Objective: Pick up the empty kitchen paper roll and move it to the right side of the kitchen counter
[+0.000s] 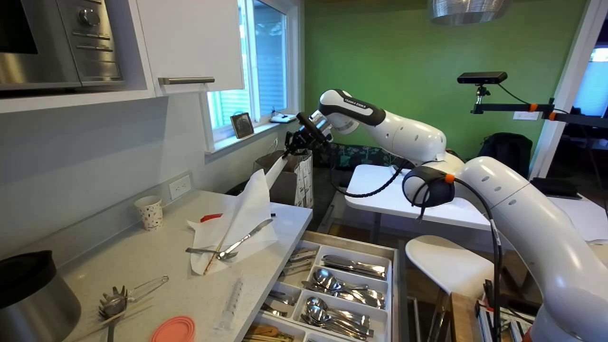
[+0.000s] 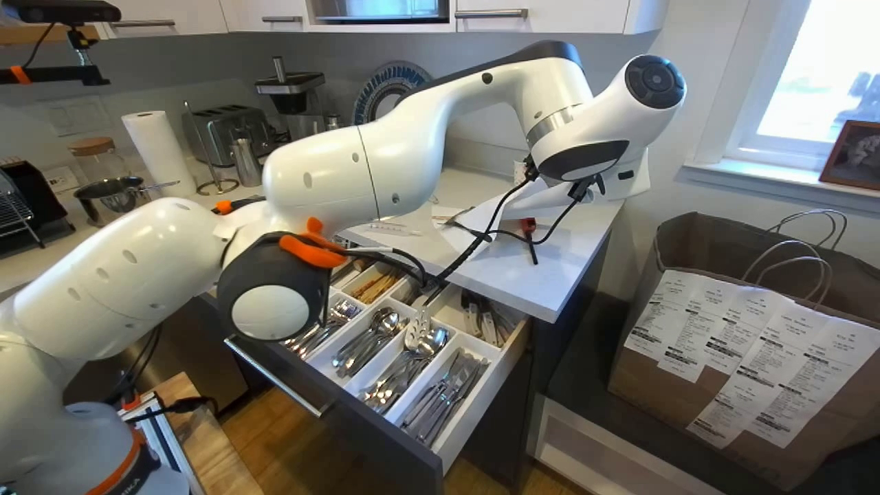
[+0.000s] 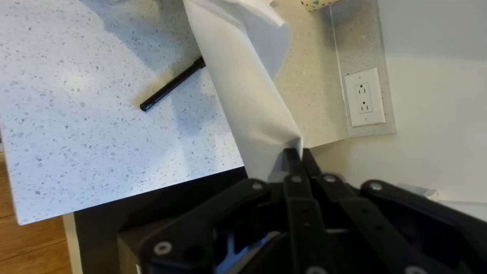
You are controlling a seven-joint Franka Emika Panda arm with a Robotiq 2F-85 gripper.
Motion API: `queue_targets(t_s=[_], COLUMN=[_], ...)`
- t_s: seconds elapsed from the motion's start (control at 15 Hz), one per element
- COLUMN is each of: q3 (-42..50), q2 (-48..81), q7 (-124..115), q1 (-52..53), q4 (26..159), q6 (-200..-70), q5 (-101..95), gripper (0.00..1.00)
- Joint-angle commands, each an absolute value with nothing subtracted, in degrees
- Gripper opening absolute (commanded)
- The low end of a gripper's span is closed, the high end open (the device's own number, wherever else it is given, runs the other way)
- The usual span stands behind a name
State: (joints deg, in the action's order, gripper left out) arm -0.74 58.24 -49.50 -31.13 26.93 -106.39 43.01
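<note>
Black-lidded steel jug [image 1: 35, 304], cut off at left, stands on the pale-grey speckled kitchen counter [image 1: 194, 289]; next, a creased white paper sheet [image 1: 251, 199], partly hiding a red object [image 1: 210, 217], rises, its tip clamped between the fingers of the black gripper [image 1: 286, 154], whose white arm [image 1: 527, 218] is cut off at right

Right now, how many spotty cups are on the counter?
1: the spotty cup stands on the counter, near the wall outlet. Others could be hidden behind the arm in an exterior view.
</note>
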Motion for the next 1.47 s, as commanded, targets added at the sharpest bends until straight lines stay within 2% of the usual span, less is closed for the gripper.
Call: queue_targets(t_s=[0.0,0.67,1.4], q3=[-4.3,-7.1,-8.0], q2=[60.0,58.7,64.4], q7=[-51.9,-54.5,-74.0], q1=[-33.6,-35.1,-31.0], q4=[23.6,26.3,24.9], q6=[-106.0,-111.0,-124.2], q5=[43.0,43.2,42.9], gripper=[0.00,0.00,0.00])
